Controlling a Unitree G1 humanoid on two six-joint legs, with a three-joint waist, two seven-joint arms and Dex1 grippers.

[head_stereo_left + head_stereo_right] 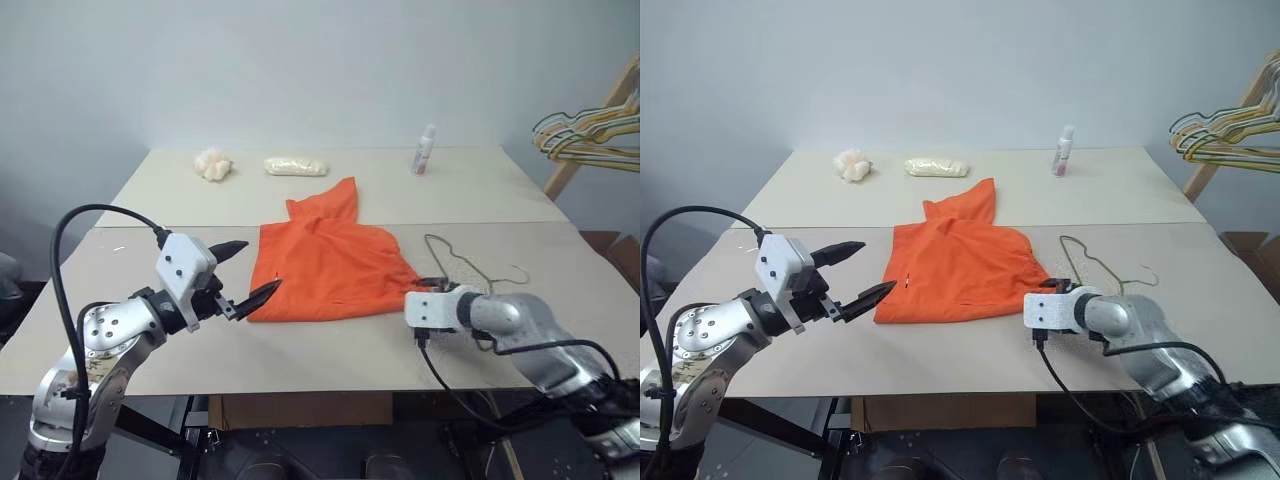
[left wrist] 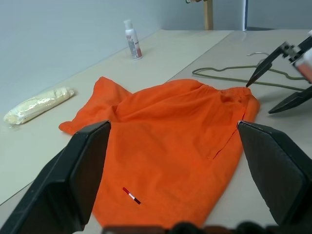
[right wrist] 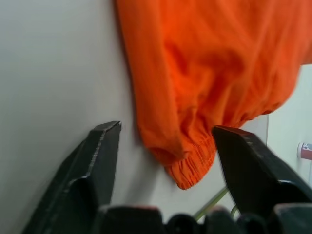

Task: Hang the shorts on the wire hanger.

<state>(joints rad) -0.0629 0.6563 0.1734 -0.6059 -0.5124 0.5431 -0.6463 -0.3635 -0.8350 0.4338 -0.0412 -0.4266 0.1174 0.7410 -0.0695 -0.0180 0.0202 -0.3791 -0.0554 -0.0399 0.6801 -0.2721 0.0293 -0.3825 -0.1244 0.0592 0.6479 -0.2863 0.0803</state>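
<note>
Nearest on the left, the left gripper [image 1: 247, 272] hovers above the surface [image 1: 120, 330] with its fingers spread wide and empty, its tips just beside the left edge of the shorts [image 1: 325, 262]. These lie flat in the middle of the surface, one leg folded away toward the far side, the gathered waistband on the right. At that waistband corner sits the right gripper [image 3: 165, 141], its fingers partly apart and straddling the elastic edge without yet pinching it. Just beyond, to the right, lies the wire hanger [image 1: 462, 262], flat, near the waistband. The step in hand looks like taking hold of the waistband; the next move calls for closing on the elastic and lifting it clear toward the hanger.
</note>
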